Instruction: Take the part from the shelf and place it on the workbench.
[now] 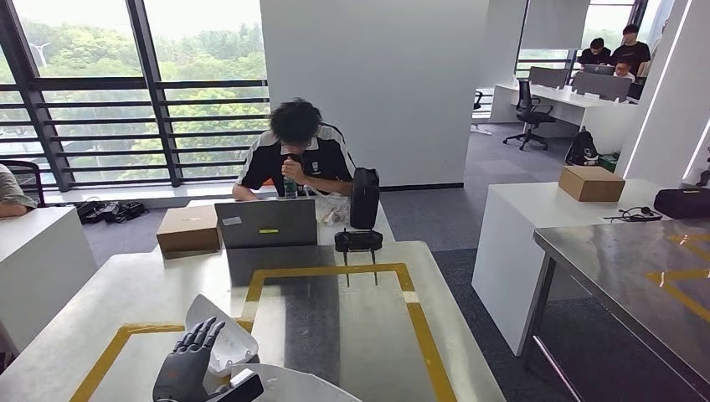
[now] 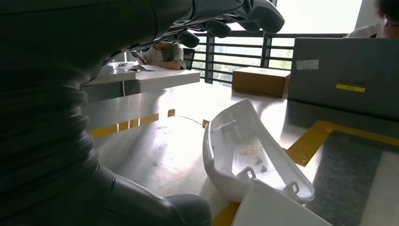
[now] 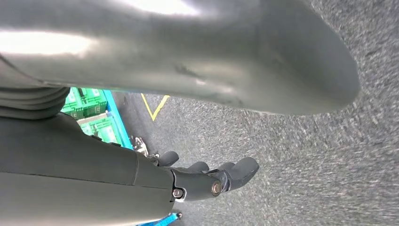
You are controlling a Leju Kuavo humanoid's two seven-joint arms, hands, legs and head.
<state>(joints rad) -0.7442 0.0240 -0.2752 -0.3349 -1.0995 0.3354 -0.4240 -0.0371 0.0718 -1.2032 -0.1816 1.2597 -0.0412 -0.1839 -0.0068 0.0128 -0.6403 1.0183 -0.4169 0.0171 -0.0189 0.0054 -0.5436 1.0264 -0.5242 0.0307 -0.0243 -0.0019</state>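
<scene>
On the steel workbench (image 1: 352, 335) directly ahead of us, a yellow tape border (image 1: 423, 331) outlines a rectangular zone. Across the far edge sits a person (image 1: 297, 159) behind a grey laptop (image 1: 266, 224), with a cardboard box (image 1: 189, 229) beside the laptop and a tall black case (image 1: 364, 198) on its other side. A black controller (image 1: 358, 241) with two thin antennas lies just in front of that case. To the right, well apart, stands a white desk (image 1: 536, 218) carrying a second cardboard box (image 1: 591, 182).

Near the workbench's front edge, the white plastic part (image 1: 224, 337) rests on the surface, hollow side up in the left wrist view (image 2: 249, 150), lying across the yellow tape. Our left hand (image 1: 186, 364) is just beside the part, fingers spread and extended, holding nothing. Whether it touches the part, we cannot tell.

Our right hand (image 3: 207, 181) hangs over grey carpet (image 3: 306, 155), fingers loosely curled and apart, holding nothing.
</scene>
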